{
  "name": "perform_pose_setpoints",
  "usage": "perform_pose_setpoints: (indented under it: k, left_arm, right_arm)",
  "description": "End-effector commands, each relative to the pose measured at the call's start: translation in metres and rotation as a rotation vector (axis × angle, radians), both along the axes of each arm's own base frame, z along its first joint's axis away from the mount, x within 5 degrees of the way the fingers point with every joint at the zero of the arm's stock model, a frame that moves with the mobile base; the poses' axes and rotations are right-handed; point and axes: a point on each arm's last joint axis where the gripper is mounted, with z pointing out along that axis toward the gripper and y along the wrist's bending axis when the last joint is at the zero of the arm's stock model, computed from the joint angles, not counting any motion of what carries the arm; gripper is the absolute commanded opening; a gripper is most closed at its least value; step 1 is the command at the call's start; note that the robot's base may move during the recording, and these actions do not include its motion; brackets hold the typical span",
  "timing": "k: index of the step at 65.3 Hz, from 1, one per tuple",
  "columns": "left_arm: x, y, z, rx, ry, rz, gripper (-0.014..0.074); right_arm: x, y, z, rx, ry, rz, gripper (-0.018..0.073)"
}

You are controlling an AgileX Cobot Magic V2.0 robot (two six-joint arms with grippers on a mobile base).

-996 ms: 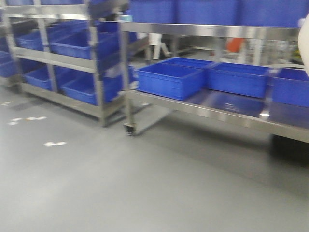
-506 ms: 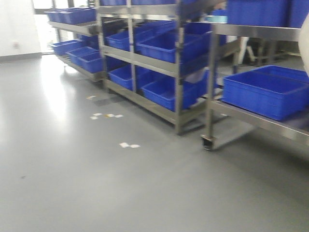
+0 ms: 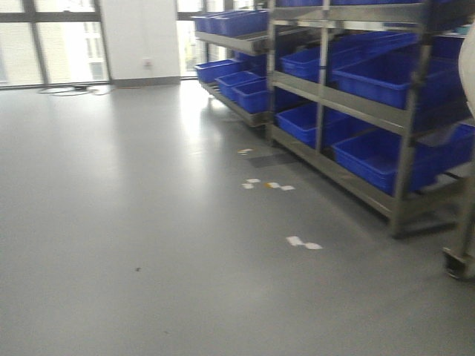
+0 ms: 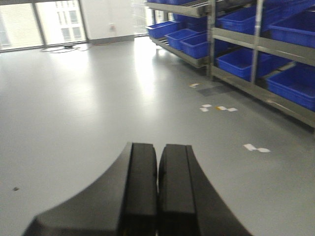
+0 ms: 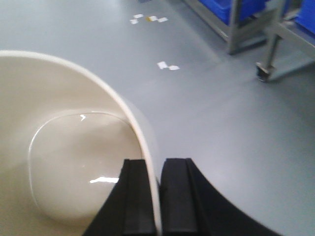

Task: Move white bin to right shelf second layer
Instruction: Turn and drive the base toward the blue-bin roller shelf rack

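In the front view a grey floor [image 3: 148, 222] ran back to tall windows [image 3: 44, 44]. Steel racks [image 3: 323, 89] loaded with blue crates [image 3: 371, 74] stood along the right side, with scraps of white tape [image 3: 304, 243] on the floor before them. A caster wheel [image 3: 456, 263] showed at the right edge.

In the left wrist view the left gripper [image 4: 158, 147] was closed. Its two black fingers were pressed together with nothing between them, over bare floor, and the racks stood off to the right.

In the right wrist view the right gripper [image 5: 153, 164] was clenched on the rim of the white bin [image 5: 69, 162] — one finger inside the wall, the other outside. The bin was empty, its glossy base catching the light. Open floor lay beyond it, and it was well apart from the racks and the wheel at the upper right.
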Motion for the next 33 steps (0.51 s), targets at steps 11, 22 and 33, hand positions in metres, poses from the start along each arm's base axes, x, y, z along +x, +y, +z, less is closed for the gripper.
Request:
perform_pose_setpoints:
  k: [11, 22, 33]
  left_arm:
    - [0.0005, -0.0003, -0.004, -0.01, -0.062, -0.004, 0.0085]
    - [0.0005, -0.0003, -0.004, -0.01, -0.062, -0.004, 0.0085]
    - [0.0005, -0.0003, -0.004, -0.01, -0.062, -0.004, 0.0085]
  right_arm:
    - [0.002, -0.0008, 0.0168, -0.005, -0.12, -0.007, 0.0048]
    - [0.002, -0.0008, 0.0168, -0.005, -0.12, -0.007, 0.0048]
    - [0.002, -0.0008, 0.0168, -0.005, -0.12, -0.007, 0.0048]
